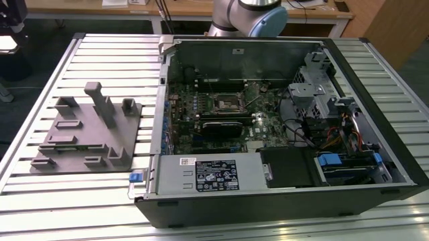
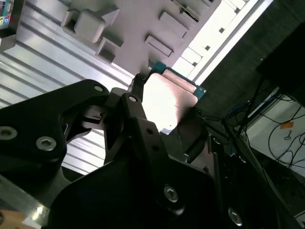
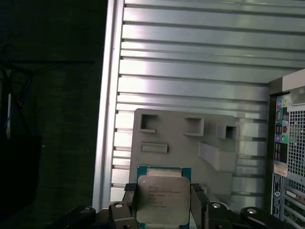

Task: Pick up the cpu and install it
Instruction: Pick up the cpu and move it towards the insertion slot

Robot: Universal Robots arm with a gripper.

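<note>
The cpu (image 3: pixel 162 199) is a flat square chip with a silvery top and a green edge. It sits between the two black fingers of my gripper (image 3: pixel 163 202), which is shut on it. In the second wrist view the cpu (image 2: pixel 167 101) shows from its side, clamped by the gripper (image 2: pixel 167 112), high above the grey fixture plate (image 2: pixel 133 24). In the first wrist view the fixture plate (image 3: pixel 186 143) lies well below the chip. The motherboard socket (image 1: pixel 228 103) lies inside the open computer case (image 1: pixel 282 201) in the exterior view.
The grey fixture plate (image 1: pixel 87 130) with raised blocks lies on the slatted metal table (image 1: pixel 60 206), at the exterior view's left of the case. The arm's base (image 1: pixel 248 15) stands behind the case. A corner of the case (image 3: pixel 288 143) shows beside the fixture.
</note>
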